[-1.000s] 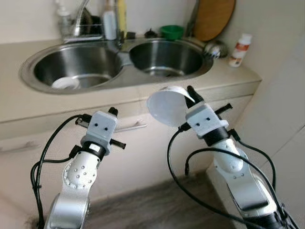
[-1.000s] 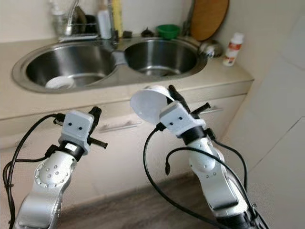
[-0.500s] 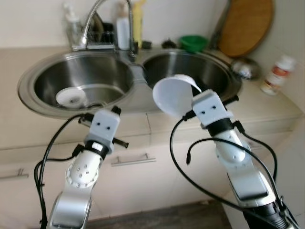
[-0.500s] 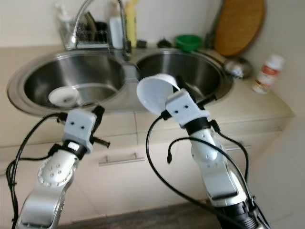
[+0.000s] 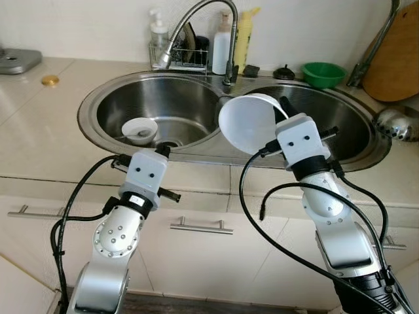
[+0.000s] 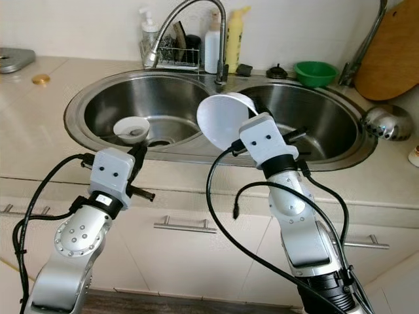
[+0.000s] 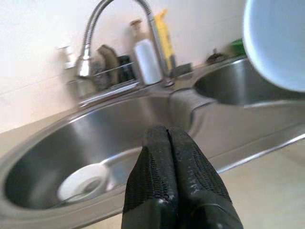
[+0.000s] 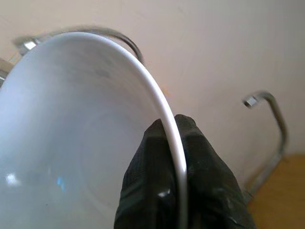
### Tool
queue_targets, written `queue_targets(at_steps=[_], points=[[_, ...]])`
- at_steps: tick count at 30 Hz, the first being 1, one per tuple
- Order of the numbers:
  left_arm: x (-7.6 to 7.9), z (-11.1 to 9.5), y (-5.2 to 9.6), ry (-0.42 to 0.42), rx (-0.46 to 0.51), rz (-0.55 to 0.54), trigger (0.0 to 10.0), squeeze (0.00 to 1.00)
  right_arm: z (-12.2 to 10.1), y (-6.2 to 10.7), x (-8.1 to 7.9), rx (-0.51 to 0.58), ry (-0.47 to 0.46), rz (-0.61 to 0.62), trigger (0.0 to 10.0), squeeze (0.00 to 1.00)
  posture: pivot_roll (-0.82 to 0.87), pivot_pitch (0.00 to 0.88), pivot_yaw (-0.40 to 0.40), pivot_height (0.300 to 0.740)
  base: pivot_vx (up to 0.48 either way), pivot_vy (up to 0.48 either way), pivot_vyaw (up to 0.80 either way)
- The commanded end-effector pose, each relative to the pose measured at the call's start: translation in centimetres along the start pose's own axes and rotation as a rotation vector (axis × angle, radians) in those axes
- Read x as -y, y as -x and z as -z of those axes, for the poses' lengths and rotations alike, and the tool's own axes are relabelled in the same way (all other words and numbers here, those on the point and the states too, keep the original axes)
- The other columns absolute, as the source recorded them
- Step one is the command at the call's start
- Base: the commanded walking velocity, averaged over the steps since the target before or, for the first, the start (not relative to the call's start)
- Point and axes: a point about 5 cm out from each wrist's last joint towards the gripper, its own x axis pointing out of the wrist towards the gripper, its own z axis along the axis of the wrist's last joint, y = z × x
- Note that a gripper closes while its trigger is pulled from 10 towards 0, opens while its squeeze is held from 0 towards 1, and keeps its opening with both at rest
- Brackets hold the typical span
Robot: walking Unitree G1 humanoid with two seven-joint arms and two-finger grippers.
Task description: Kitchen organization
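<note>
Fingers of the right gripper [image 8: 174,157] stayed pinched on the rim of the white bowl [image 5: 247,122], now carried over to the sink [image 5: 91,104] divider rather than before the cupboard doors. The left gripper [image 7: 167,143] was closed, empty, near the bench edge; the bowl seemed ready for setting down.

left hand [image 7: 167,143] — fingers pressed together, raised | right hand [image 8: 174,131] — raised higher, clamped on bowl [image 5: 245,123] rim

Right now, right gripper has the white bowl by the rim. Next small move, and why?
Probably ease the right gripper forward and down to set the white bowl into the right basin. It is pinched by its rim, tilted, above the sink's front edge, and that basin looks bare; the left basin holds a small dish.
</note>
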Motion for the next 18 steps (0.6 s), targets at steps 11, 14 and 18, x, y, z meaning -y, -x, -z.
queue_targets(at_steps=[11,14,18], points=[[0.0,-0.4,-0.2,0.014,0.031,0.005,10.0,0.00,2.8,-1.4,1.1,-0.111,0.068,0.049,10.0,0.00,0.15,0.000,-0.056,0.740,0.000,0.000,0.00],[0.0,-0.4,-0.2,0.015,0.034,0.002,10.0,0.00,2.9,-1.5,1.0,-0.118,0.057,0.054,10.0,0.00,0.15,0.000,-0.056,0.740,0.000,0.000,0.00],[0.0,-0.5,-0.1,0.018,0.041,0.002,10.0,0.00,3.0,-1.6,0.8,-0.116,0.058,0.058,10.0,0.00,0.15,0.000,-0.056,0.740,0.000,0.000,0.00]])
